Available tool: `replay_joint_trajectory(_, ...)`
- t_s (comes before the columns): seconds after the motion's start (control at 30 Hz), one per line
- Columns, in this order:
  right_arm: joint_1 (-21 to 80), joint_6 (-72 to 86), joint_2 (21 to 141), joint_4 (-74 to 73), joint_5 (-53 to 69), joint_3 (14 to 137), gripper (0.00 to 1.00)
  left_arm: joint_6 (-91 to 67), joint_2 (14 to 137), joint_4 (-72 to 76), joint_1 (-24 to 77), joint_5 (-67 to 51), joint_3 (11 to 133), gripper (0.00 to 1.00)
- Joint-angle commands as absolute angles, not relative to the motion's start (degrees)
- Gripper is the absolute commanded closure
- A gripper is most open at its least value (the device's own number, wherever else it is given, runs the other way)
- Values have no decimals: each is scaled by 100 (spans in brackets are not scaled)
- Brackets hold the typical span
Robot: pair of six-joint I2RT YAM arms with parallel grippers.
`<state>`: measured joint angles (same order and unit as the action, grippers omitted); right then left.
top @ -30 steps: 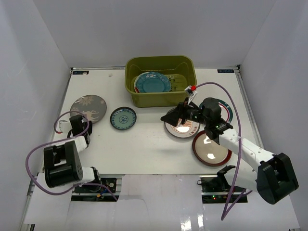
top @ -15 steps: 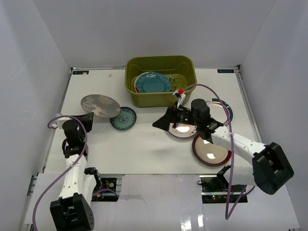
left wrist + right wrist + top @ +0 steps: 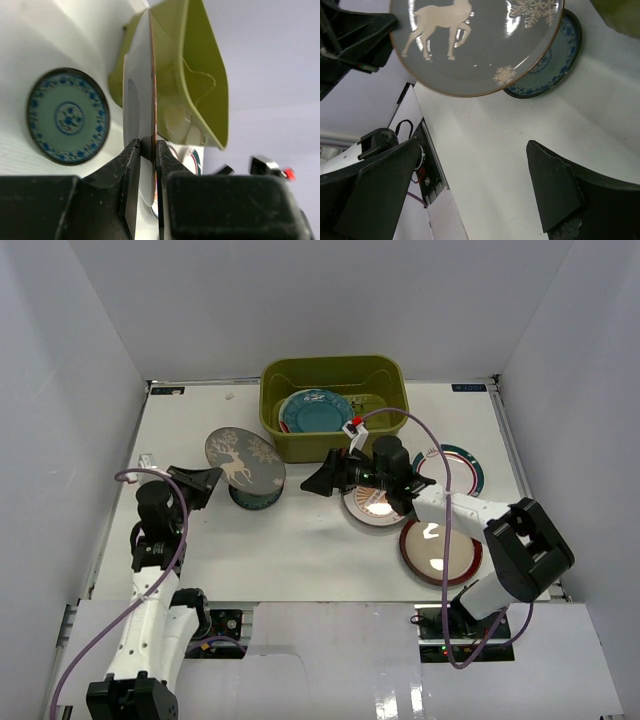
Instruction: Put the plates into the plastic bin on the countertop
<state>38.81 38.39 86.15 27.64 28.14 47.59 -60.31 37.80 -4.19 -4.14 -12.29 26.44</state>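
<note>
The left gripper point(image 3: 145, 146) is clamped on the near rim of the grey deer plate point(image 3: 140, 85), one finger on each face, holding it tilted, face up, above the countertop point(image 3: 300, 545). In the top view the raised plate hides part of the small teal-patterned plate point(image 3: 252, 497), which lies flat below it. The plastic bin point(image 3: 332, 363) stands at about 1 o'clock from the held plate, against the table's 12 o'clock edge, with the scalloped teal plate point(image 3: 316, 412) already inside.

I judge this to be the carry step for the deer plate. Next the right gripper must take hold of it and the left let go, before it goes into the bin without striking the dishes in there.

The right gripper point(image 3: 465, 192) hangs at 3 o'clock from the held plate, jaws spread wide and empty, facing it. It sits just before the bin's near wall, so it can take the plate. Under and behind that arm lie the orange sunburst plate point(image 3: 378, 506), the dark red-rimmed plate point(image 3: 437, 550) at 5 o'clock and the white plate with a green rim point(image 3: 468, 468) at 3 o'clock, all waiting
</note>
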Motion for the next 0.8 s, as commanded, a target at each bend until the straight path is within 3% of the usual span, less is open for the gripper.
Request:
replay_joint_trajectory(0.0,3902,4183,8841,3164,2426,4983,7,-6160,3463,88,-194,-1704,3138,100)
replay_joint_trajectory(0.53,3735,6160,10098,5361,2988,4509,9,-6979,3375,168,246,-2689,3164,100)
replay_joint_trajectory(0.63,3735,6494,10257,5922,3076,4413,1,-7031,3349,115,281,-2803,3164,100)
replay_joint_trajectory(0.7,3735,6802,10274,6326,3050,4281,32,-6918,3331,35,281,-2812,3260,100)
replay_joint_trajectory(0.77,3744,6820,10170,6416,3032,4166,73,-6341,3418,-403,281,-2786,3497,100)
